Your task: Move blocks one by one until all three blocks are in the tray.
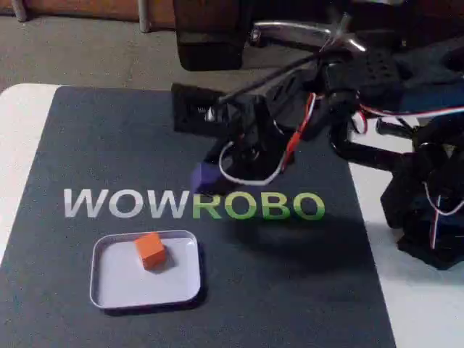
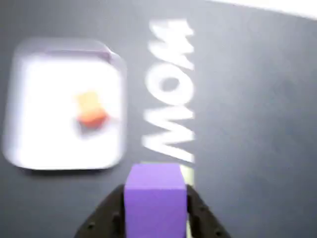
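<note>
An orange block (image 1: 151,250) lies inside the pale tray (image 1: 116,290) near the front of the dark mat; in the wrist view the same orange block (image 2: 90,111) and tray (image 2: 20,99) appear blurred at the left. A purple block (image 2: 155,198) sits between the black fingers (image 2: 106,215) of my gripper (image 2: 155,218), which is shut on it. In the fixed view the purple block (image 1: 206,176) hangs above the mat's lettering under the gripper (image 1: 212,174), behind and to the right of the tray.
The dark mat (image 1: 87,145) bears white and green WOWROBO lettering (image 1: 192,205). The arm's base (image 1: 428,210) and cables stand at the right on the white table. Dark furniture (image 1: 210,32) stands behind the mat.
</note>
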Action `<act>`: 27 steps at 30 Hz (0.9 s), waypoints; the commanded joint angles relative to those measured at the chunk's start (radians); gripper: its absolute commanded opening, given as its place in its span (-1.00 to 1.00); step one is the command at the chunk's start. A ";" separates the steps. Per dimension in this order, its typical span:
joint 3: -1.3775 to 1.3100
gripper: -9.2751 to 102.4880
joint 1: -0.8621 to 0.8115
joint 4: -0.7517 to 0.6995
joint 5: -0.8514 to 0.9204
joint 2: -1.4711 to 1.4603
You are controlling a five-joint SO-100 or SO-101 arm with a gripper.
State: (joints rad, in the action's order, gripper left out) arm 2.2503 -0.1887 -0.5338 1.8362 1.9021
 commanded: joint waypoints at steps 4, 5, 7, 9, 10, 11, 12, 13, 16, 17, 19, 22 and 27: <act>-0.049 -0.98 0.098 0.209 -0.052 -0.094; -0.069 -0.98 0.104 0.213 -0.054 -0.121; -0.115 -0.98 0.115 0.215 -0.067 -0.173; -0.147 -0.98 0.126 0.215 -0.072 -0.209; -0.158 -0.98 0.132 0.213 -0.072 -0.221; -0.164 -0.98 0.135 0.207 -0.057 -0.230; -0.164 -0.98 0.141 0.207 -0.038 -0.239; -0.164 -0.98 0.146 0.212 -0.025 -0.249; -0.164 -0.98 0.166 0.209 0.018 -0.261; -0.164 -0.98 0.173 0.209 0.029 -0.265; -0.164 -0.98 0.190 0.213 0.043 -0.275; -0.166 -0.98 0.210 0.215 0.060 -0.287; -0.169 -0.98 0.239 0.215 0.081 -0.302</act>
State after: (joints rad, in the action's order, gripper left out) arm 2.1399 0.0383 -0.3329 1.9083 1.5999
